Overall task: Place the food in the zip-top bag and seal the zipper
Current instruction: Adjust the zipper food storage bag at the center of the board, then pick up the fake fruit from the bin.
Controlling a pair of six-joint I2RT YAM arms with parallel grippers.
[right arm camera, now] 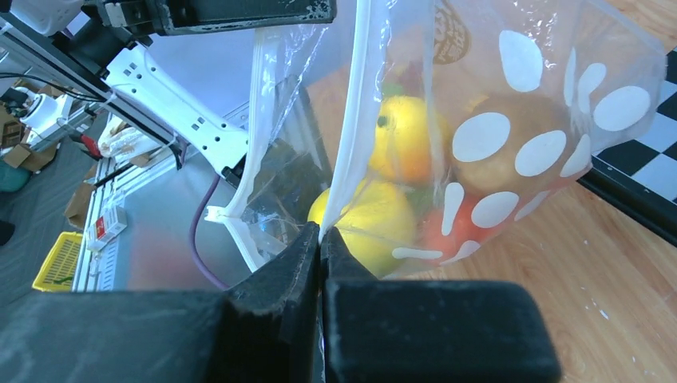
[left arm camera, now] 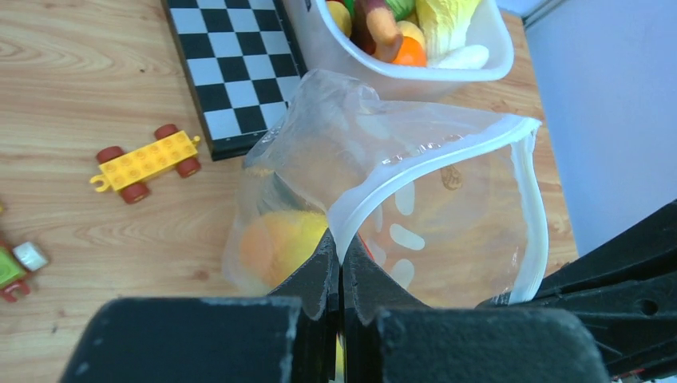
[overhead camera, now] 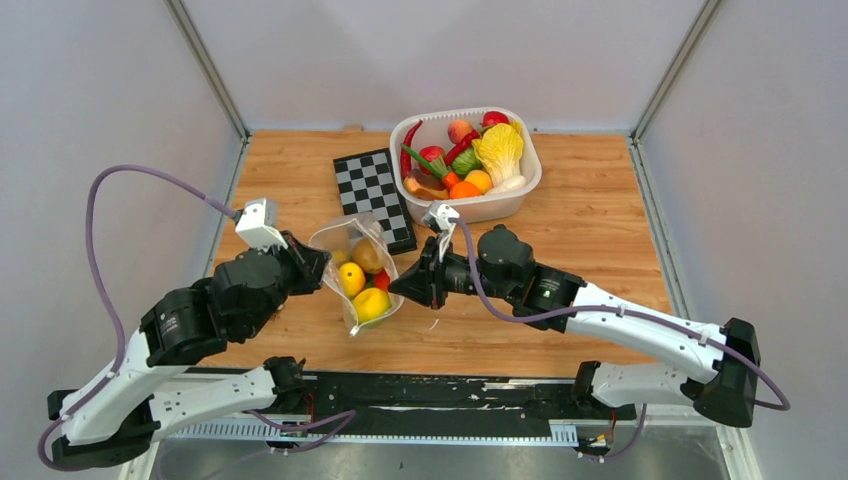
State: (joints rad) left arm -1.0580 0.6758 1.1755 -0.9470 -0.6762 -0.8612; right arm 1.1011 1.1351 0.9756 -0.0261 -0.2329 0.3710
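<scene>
The left pincer and the right pincer are both clenched on the rim of the zip-top bag, which hangs above the counter between them. Much food lies in the white tub, and only a few fruits are bagged. The zipper gapes, not yet sealed. Both arms reach inward, facing each other.

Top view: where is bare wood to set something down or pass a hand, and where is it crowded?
Free: table between the white tub and the right wall, and the far-left corner beside the chessboard. Crowded: the centre, where left gripper and right gripper pinch the zip-top bag; a yellow toy car lies left of the chessboard's near corner.
</scene>
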